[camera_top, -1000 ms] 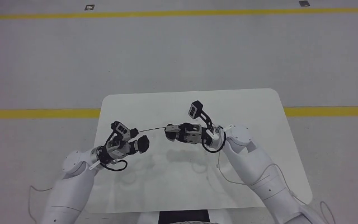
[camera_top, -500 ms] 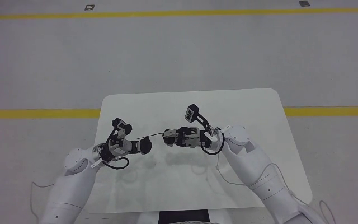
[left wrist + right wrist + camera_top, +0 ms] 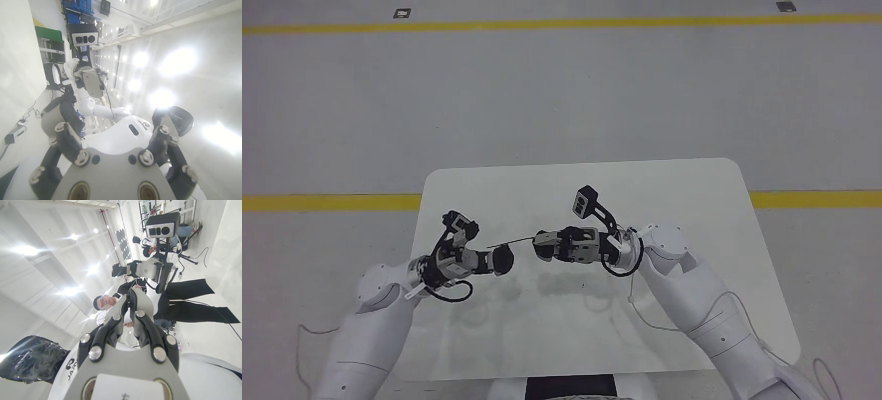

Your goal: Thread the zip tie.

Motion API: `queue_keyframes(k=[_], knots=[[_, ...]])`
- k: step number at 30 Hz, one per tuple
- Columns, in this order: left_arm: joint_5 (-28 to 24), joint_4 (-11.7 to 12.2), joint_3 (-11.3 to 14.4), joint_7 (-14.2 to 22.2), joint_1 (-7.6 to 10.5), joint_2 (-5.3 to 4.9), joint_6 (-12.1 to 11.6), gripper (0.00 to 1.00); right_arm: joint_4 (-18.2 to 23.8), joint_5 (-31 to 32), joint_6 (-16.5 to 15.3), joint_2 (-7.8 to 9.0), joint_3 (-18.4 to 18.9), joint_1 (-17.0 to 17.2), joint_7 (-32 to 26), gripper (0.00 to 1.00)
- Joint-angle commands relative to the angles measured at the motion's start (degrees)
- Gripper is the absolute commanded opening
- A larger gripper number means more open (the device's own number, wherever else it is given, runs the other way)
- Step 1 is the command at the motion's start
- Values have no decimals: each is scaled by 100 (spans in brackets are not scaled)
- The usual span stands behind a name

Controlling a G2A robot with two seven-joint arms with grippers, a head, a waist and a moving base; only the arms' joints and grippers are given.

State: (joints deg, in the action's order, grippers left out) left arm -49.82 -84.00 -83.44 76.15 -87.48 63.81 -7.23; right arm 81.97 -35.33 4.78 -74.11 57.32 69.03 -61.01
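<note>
Over the near half of the white table (image 3: 692,200), the left hand (image 3: 503,260) hung with its fingers (image 3: 65,111) spread wide, gripping nothing. Facing it close by, the right hand (image 3: 540,243) pinched one end of the thin black zip tie (image 3: 514,241), whose free end reached to just beside the left hand.

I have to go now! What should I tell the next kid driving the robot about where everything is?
Right end effector: shut on one end of the zip tie, held above the table.
Left end effector: looks open; the tie's free end is close by it, not gripped.
Done: tie picked up, stretched straight between the arms.
Left: no loop yet, so all the threading.
</note>
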Motion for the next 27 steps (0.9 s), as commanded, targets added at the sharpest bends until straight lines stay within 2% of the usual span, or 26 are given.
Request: queue_keyframes(k=[1,2,3,5,9,14,19,22,27], knots=[[-106,-21,28,224,57,-9,63,100,38,66,58,10,-23,34,69,0],[-193,17,41,346,82,-11,96,100,34,77,104,15,-31,38,55,0],[-200,18,88,349,129,-22,157,95,28,88,153,20,-41,34,49,0],[-328,11,183,349,171,-40,247,100,11,79,216,22,-75,31,30,0],[-469,99,365,349,264,-116,354,100,-47,30,286,10,-172,-10,42,0],[-321,156,538,349,372,-228,306,100,-62,-55,293,-1,-229,-57,27,0],[-321,156,538,349,372,-228,306,100,-62,-55,293,-1,-229,-57,27,0],[-303,58,597,160,350,-222,294,100,8,-36,281,1,-235,0,199,0],[-214,1,599,205,317,-244,197,100,69,-57,309,28,-169,60,307,0]])
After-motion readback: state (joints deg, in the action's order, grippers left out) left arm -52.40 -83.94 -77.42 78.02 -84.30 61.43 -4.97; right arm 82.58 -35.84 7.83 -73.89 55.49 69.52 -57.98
